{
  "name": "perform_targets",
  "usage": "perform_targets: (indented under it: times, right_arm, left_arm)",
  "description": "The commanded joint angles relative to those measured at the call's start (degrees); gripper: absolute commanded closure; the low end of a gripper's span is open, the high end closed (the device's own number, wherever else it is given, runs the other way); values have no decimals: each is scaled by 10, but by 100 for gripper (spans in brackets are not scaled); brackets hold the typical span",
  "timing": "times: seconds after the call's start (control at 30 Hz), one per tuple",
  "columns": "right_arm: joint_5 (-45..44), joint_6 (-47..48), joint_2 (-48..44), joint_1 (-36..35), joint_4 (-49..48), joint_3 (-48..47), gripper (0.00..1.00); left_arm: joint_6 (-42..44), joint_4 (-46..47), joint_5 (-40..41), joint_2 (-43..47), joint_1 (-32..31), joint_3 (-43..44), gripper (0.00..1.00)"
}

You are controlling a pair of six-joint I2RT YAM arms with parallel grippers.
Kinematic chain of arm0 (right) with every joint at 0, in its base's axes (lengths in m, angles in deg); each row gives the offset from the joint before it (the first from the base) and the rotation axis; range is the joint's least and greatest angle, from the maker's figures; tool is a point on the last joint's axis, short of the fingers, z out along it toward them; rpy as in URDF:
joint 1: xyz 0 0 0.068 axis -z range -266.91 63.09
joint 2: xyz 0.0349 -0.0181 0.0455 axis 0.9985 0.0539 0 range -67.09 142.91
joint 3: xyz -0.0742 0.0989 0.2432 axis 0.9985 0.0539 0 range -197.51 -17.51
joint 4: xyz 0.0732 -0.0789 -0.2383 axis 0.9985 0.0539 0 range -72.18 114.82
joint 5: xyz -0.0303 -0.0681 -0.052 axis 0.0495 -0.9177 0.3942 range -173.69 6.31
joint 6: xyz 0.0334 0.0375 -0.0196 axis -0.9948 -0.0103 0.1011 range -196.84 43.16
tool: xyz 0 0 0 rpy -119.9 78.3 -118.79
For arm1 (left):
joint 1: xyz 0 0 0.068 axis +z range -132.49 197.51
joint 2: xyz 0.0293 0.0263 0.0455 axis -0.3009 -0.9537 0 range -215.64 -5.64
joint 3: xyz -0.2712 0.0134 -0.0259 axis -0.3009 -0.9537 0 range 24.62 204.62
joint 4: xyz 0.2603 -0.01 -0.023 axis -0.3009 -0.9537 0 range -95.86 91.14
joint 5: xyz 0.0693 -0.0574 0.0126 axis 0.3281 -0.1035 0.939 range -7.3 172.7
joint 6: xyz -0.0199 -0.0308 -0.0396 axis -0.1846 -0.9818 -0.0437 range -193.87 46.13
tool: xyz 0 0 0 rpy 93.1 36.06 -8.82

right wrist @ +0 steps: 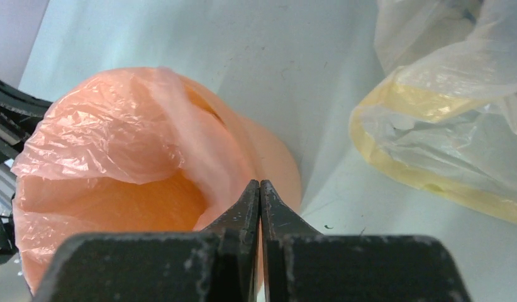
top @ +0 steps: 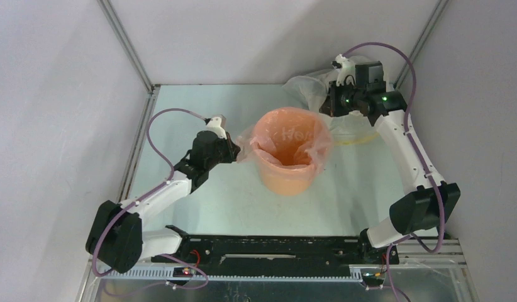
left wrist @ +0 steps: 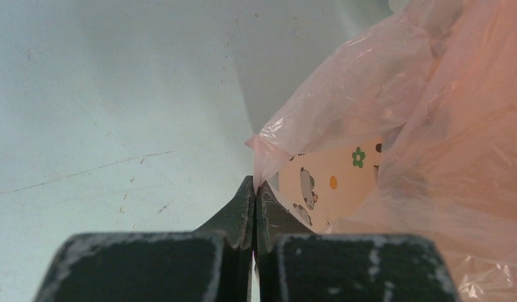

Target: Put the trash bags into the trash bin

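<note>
The left claw (left wrist: 255,186), nearer, pinches a corner of the trash bag (left wrist: 400,94) at nine o'clock of the trash bin (top: 287,179); the right claw (right wrist: 260,185) hangs pressed together at one o'clock.

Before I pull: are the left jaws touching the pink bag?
Touching. The left wrist view shows the left gripper shut on a corner of the bag.

the crinkly translucent pink bag (top: 254,142) lines the upright orange bin (top: 287,180), edges draped over its rim.
</note>
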Motion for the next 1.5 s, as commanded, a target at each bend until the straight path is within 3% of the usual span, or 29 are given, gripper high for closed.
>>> perform_targets:
  times: [0.0,0.23,0.33,0.5,0.73,0.9,0.97,1.07,1.17,1.27,1.47]
  right_arm:
    - [6,-21,16,24,-20,-6,100]
    - [1,-19,28,28,-27,5,100]
    - [19,-11,16,28,-31,8,81]
    - [-4,27,-38,-12,-37,14,61]
    - [-93,79,-18,-77,21,-17,49]
    - [-131,88,-11,-94,38,-25,46]
    - [-139,90,-14,-98,41,-25,50]
    - [-155,91,-15,-100,50,-30,66]
    - [-153,94,-15,-99,54,-30,75]
    - [-139,89,-11,-95,53,-37,100]
    - [-82,56,-14,-46,26,-41,100]
  left_arm:
    - [6,5,-10,-11,4,21,100]
    - [5,10,-14,-20,4,21,100]
    - [5,10,-15,-20,4,21,100]
    - [3,13,-20,-13,4,21,100]
    - [0,14,-26,-7,4,20,100]
    - [0,13,-25,-1,4,18,100]
    - [1,12,-24,0,4,18,100]
    - [1,12,-24,0,4,17,100]
    - [2,12,-24,-1,4,17,100]
    - [2,11,-24,0,4,17,100]
    - [2,8,-26,2,4,23,100]
